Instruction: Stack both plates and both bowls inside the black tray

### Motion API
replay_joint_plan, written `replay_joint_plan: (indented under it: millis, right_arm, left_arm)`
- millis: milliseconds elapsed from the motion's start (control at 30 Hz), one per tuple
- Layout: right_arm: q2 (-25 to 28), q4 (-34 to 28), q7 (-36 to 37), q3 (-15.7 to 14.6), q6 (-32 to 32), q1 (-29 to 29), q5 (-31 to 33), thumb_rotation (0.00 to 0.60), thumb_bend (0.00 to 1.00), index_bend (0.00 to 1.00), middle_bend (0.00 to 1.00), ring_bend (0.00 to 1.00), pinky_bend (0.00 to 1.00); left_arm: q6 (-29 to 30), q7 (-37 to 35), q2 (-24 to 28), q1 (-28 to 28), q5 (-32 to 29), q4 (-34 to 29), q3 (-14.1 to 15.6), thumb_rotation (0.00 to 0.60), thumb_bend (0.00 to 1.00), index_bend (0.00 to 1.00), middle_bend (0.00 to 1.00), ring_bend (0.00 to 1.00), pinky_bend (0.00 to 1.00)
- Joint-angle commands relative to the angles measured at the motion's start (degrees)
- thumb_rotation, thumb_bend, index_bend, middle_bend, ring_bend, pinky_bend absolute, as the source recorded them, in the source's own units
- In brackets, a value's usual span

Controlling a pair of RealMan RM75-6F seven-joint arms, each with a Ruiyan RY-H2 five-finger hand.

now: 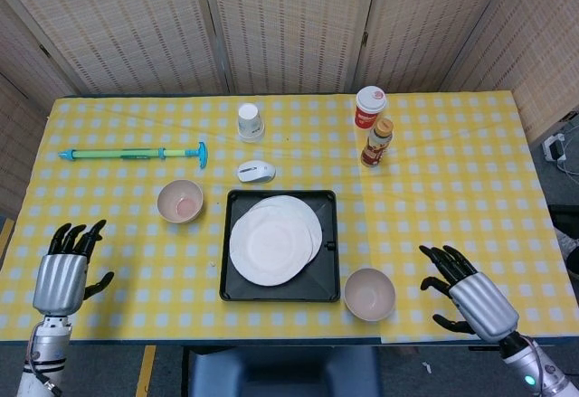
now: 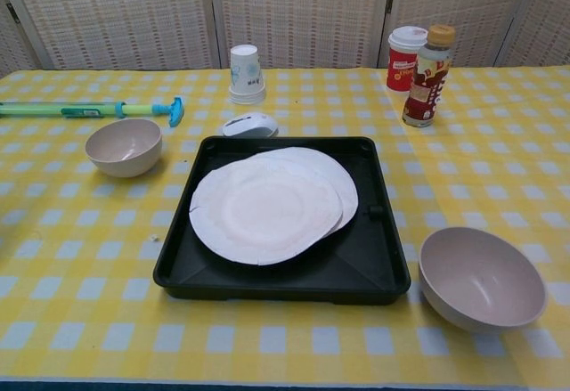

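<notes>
Checked table (image 1: 109, 225), white plates (image 2: 267, 206) overlapping, black tray (image 2: 374, 262)

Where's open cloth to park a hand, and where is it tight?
Bare cloth lies right of the bottle, and between the left hand and the black tray. Tight: the mouse behind the tray, one bowl at its left, another bowl at its front-right corner.

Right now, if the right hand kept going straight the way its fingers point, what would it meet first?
Probably the bottle. The right hand, open, points diagonally across the table, left and away from the robot, and nothing lies between. Its height is unclear, so it might pass over the cap.
</notes>
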Motion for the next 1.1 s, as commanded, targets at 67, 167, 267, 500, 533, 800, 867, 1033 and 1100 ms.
replay_joint_plan:
  millis: [67, 167, 267, 500, 533, 800, 867, 1033, 1100]
  right_arm:
    - [-2.93, -0.66, -5.11, -0.52, -4.65, 1.43, 0.57, 0.6, 0.22, 0.47, 0.0, 0.0, 0.05]
    - [-4.03, -1.25, -7.79, -0.76, -7.38, 2.23, 1.22, 0.6, 0.22, 0.48, 0.0, 0.0, 0.05]
    - [-5.46, -1.34, -10.51, -0.77, -9.68, 2.83, 2.14, 0.6, 0.23, 0.49, 0.0, 0.0, 0.05]
    - [-9.51, 0.36, -15.13, 0.26, -12.16, 4.04, 3.77, 0.6, 0.37, 0.52, 0.01, 0.01, 0.05]
    - [-10.08, 0.67, -15.48, 0.39, -12.28, 4.14, 3.96, 0.6, 0.38, 0.52, 0.01, 0.02, 0.05]
    - [-13.2, 2.6, -15.4, 0.5, -15.4, 5.88, 6.09, 0.6, 0.4, 0.53, 0.02, 0.02, 0.05]
    - [-13.49, 2.84, -15.21, 0.4, -15.52, 6.14, 6.26, 0.6, 0.4, 0.53, 0.02, 0.02, 0.05]
    - [-14.16, 3.69, -14.82, 0.14, -15.4, 6.52, 6.54, 0.6, 0.43, 0.54, 0.02, 0.02, 0.05]
    - [-14.62, 4.36, -14.73, 0.11, -15.34, 6.7, 6.52, 0.6, 0.46, 0.57, 0.03, 0.03, 0.05]
  left_arm:
    - [0.01, -2.89, 1.9, 1.26, -0.81, 0.53, -0.41, 0.6, 0.17, 0.17, 0.39, 0.21, 0.16]
    - [-0.05, -4.71, 2.67, 1.76, -0.74, 0.48, -0.65, 0.6, 0.17, 0.17, 0.39, 0.21, 0.16]
    - [-0.12, -6.79, 3.07, 2.38, -0.81, 1.01, -0.8, 0.6, 0.17, 0.17, 0.39, 0.21, 0.16]
    - [-1.44, -8.33, 3.93, 3.37, -2.34, 2.13, -1.41, 0.6, 0.17, 0.16, 0.39, 0.21, 0.15]
    - [-1.24, -8.2, 3.97, 3.51, -2.45, 2.05, -1.64, 0.6, 0.17, 0.16, 0.39, 0.21, 0.14]
    - [-2.32, -8.79, 5.45, 4.04, -2.86, 0.61, -2.19, 0.6, 0.17, 0.15, 0.38, 0.21, 0.13]
    - [-2.41, -8.91, 5.55, 4.12, -2.8, 0.57, -2.35, 0.6, 0.17, 0.15, 0.38, 0.21, 0.13]
    - [-3.29, -9.0, 5.62, 4.09, -2.79, 0.61, -2.51, 0.6, 0.17, 0.15, 0.38, 0.21, 0.13]
    - [-3.53, -8.92, 5.59, 4.07, -2.78, 0.62, -2.58, 0.6, 0.17, 0.14, 0.38, 0.21, 0.13]
